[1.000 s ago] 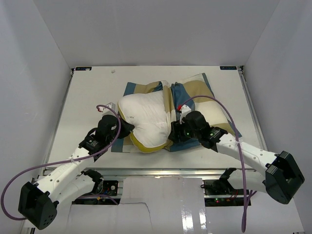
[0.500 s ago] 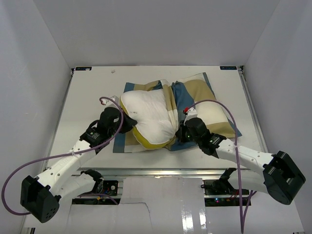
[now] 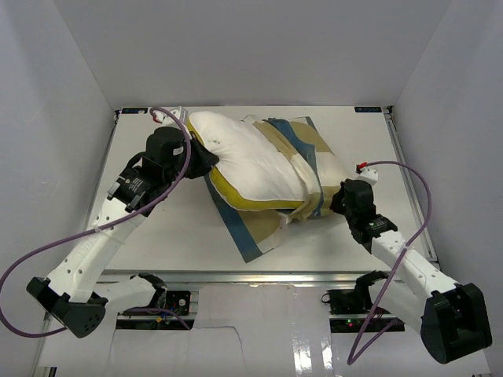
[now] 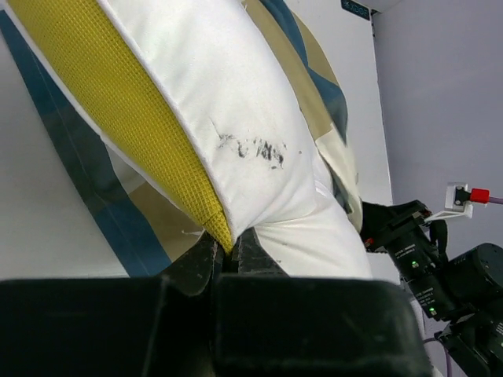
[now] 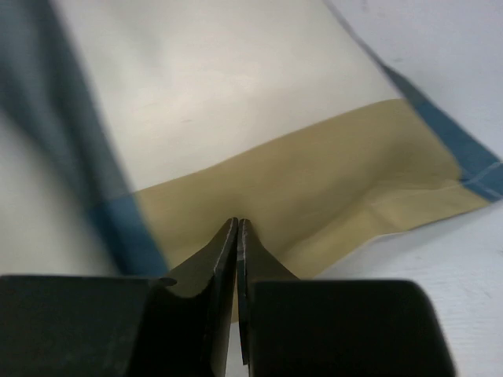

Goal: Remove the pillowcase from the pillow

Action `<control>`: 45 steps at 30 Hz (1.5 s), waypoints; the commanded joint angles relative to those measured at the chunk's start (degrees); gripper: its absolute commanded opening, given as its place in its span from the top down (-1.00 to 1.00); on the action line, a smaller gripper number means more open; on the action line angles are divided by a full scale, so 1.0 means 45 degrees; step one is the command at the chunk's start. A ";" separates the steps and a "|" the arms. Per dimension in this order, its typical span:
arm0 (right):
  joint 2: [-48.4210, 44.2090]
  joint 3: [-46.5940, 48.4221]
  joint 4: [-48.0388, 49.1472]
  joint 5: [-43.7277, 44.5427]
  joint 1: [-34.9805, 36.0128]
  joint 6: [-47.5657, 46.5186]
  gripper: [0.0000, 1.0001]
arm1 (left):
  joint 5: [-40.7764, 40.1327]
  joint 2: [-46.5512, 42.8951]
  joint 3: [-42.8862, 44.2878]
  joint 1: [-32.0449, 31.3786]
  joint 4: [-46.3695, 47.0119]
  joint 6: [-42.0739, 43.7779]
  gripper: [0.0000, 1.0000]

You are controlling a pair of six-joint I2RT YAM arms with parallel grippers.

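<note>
The left hand (image 4: 228, 253) was found pressed together on a corner of the pillow (image 3: 251, 161), at its yellow edge. The pillow, judged plump, light and squashy, sat just beyond that hand, half out of the pillowcase (image 3: 253, 236) on the worktop (image 3: 149, 236). The cover was judged limp and thin, best taken at its closed end. There the right hand (image 5: 236, 228) was shut and empty above the tan cloth.

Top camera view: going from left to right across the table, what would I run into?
Left fingers pinching the pillow's corner → white pillow → checked pillowcase bunched over the pillow's right end → right fingers shut and empty over the pillowcase's edge.
</note>
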 commanded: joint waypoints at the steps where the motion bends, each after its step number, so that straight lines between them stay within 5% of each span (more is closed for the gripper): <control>1: -0.0166 -0.0414 -0.1247 0.0715 -0.1240 -0.0300 0.85 | -0.1221 -0.0220 0.1098 0.0345 -0.0432 0.0579 1.00; 8: -0.0849 -0.0649 -0.1501 -0.1136 -0.3569 -0.0612 0.85 | -0.0426 -0.1484 -0.0655 0.0638 0.0031 0.0638 1.00; 10: -0.1532 -0.0804 -0.0938 -0.3951 -0.3550 -0.1371 0.84 | 0.1312 -0.2014 -0.2684 0.0658 0.1223 0.0638 1.00; 13: -0.2431 -0.0514 -0.0251 -0.6370 -0.3395 -0.1940 0.19 | 0.2449 -0.3185 -0.5517 0.0638 0.2825 0.0112 1.00; 14: -0.2839 -0.0299 -0.0251 -0.7052 -0.3161 -0.2057 -0.19 | 0.2431 -0.3420 -0.6084 0.0638 0.3041 -0.0121 1.00; 20: -0.1913 0.1926 0.0920 -0.9478 -0.2400 -0.2955 -0.75 | 0.3406 -0.4379 -0.9329 0.0599 0.4564 -0.0416 1.00; 27: 0.2600 0.5011 0.1234 -0.8894 0.0334 -0.5063 -0.79 | 0.3408 -0.5569 -1.0561 0.0580 0.4664 -0.0670 1.00; 32: 0.6093 0.8445 -0.0442 -0.7414 0.2714 -0.7309 -0.75 | 0.3388 -0.6195 -1.0894 0.0560 0.4625 -0.0729 1.00; 37: 0.8930 1.1047 -0.1188 -0.4837 0.3267 -0.7625 -0.72 | 0.3582 -0.6313 -1.0933 0.0540 0.4605 -0.0846 1.00; 45: 1.3246 1.4792 -0.1828 -0.4891 0.3326 -0.7175 -0.64 | 0.3934 -0.6762 -1.1050 0.0521 0.4605 -0.0827 1.00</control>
